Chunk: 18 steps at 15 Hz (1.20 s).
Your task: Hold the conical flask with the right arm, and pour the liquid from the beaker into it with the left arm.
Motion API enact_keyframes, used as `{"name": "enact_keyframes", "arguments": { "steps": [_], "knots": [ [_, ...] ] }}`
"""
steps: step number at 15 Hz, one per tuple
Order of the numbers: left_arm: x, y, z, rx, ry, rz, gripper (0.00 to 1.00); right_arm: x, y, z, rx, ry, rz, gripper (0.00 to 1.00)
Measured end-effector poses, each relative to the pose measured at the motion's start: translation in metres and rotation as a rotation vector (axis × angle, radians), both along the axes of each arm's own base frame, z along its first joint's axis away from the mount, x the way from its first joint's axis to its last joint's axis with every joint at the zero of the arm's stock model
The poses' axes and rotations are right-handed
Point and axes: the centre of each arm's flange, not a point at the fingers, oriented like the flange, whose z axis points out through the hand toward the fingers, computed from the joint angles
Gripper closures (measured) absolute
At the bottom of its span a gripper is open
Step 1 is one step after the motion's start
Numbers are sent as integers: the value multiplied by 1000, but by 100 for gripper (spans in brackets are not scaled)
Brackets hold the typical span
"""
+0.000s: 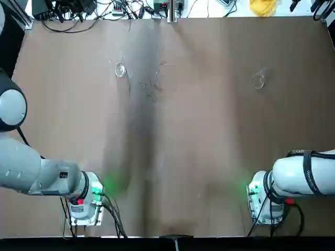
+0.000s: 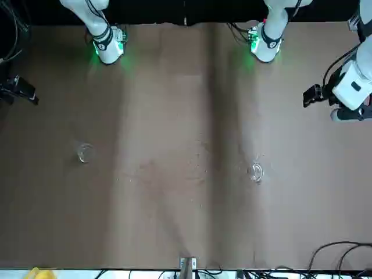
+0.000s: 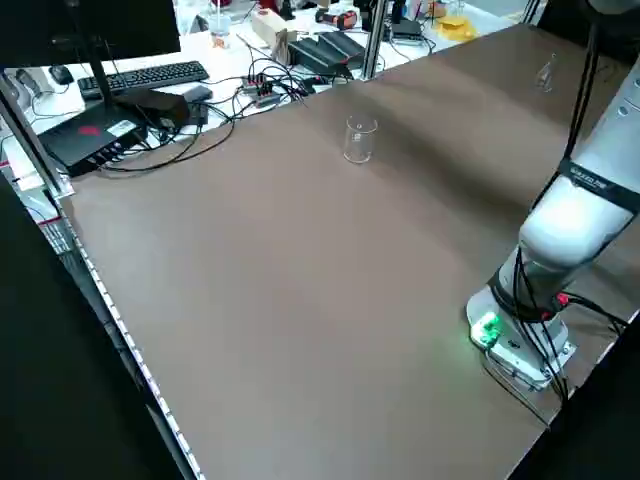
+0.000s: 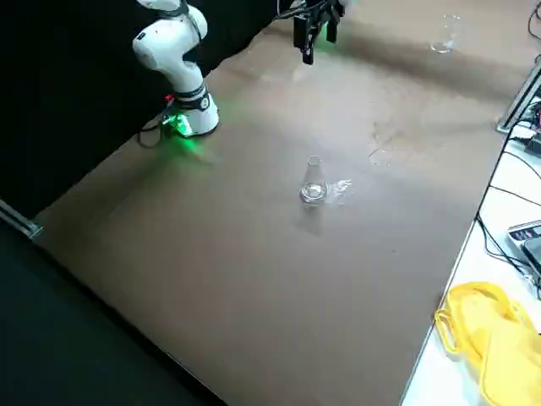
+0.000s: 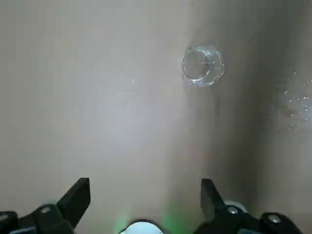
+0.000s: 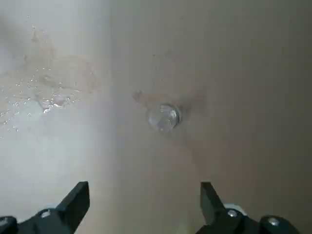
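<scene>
The beaker (image 1: 120,69) stands upright on the brown table, on the far left; the left wrist view shows its round rim (image 5: 203,66) from above. On the far right stands the conical flask (image 1: 258,80), upright, its narrow neck visible in the right side view (image 4: 314,184). My left gripper (image 5: 145,187) hangs open high over the table, well short of the beaker. My right gripper (image 6: 145,190) is likewise open and raised, with the flask (image 6: 164,117) ahead of it and far below. Neither gripper holds anything.
Wet droplet marks (image 1: 152,83) lie mid-table between the two glasses. Cables, a keyboard (image 3: 140,75) and boxes crowd the bench beyond the far edge, with a yellow object (image 1: 261,6) at the far right. Both arm bases (image 1: 86,201) sit at the near edge.
</scene>
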Motion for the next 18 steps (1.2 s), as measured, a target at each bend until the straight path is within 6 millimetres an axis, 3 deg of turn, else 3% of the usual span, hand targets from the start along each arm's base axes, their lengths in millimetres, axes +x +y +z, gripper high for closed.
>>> {"name": "enact_keyframes", "arguments": {
  "steps": [5,9,12,16,18],
  "knots": [
    [22,13,-16,-66,-44,21,0,0,0,0,0,0,0,0],
    [42,18,-39,-163,-70,-229,0,0,0,0,0,0,-1,0],
    [58,43,-71,-243,-61,-359,0,0,0,0,0,-3,-1,0],
    [88,53,-114,-284,-132,-434,0,2,4,-1,0,-13,6,0],
    [96,68,-129,-358,-172,-518,0,4,8,-2,0,-22,14,0]
  ]
}}
